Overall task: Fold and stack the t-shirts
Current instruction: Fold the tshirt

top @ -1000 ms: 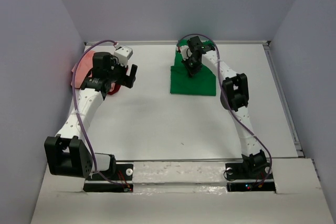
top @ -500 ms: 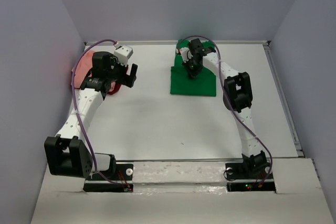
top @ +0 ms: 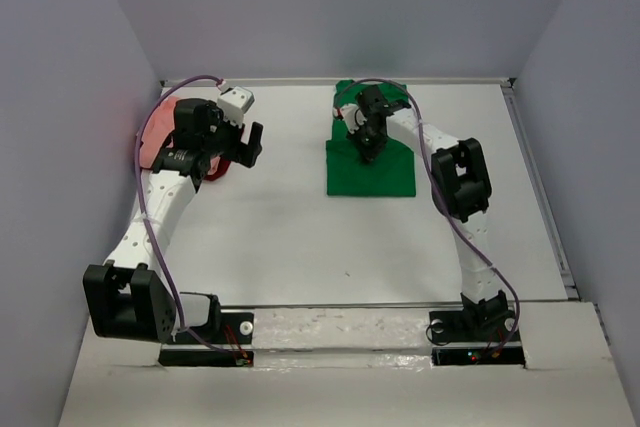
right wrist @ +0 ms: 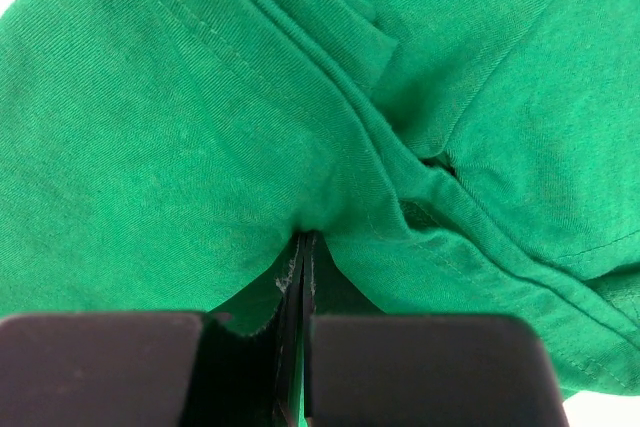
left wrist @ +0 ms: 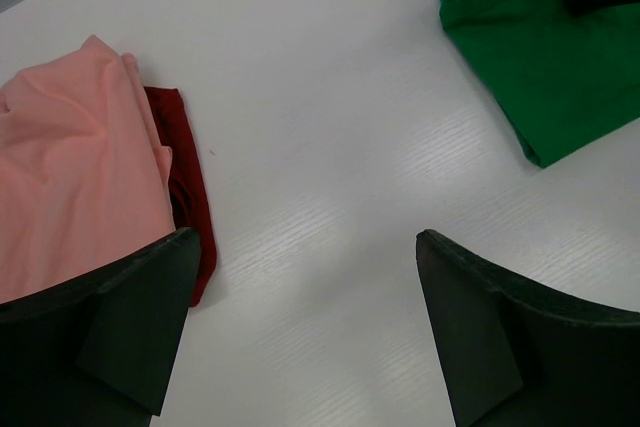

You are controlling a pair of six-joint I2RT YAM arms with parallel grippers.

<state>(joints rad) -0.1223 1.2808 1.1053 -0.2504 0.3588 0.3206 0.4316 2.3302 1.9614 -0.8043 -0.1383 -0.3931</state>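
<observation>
On the white table (top: 280, 237), the green t-shirt (top: 385, 175) lies far centre. The salmon-pink t-shirt (left wrist: 70, 187) lies folded far left, overlapping the dark red cloth (left wrist: 185, 177). The right gripper (right wrist: 303, 245) is clamped on a green fold. The left gripper (left wrist: 308, 267) hangs beside the pink shirt, jaws fully apart.

White table (top: 290, 227) w/ green t-shirt (top: 372, 173) far-centre; far-left pink t-shirt (left wrist: 60, 177), prob. atop dark red cloth (left wrist: 186, 169)

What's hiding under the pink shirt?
A strip of dark red cloth peeks out from under the salmon-pink cloth t-shirt, lying on the white table. The rest of it is covered by the pink shirt, so its full shape cannot be seen.
</observation>
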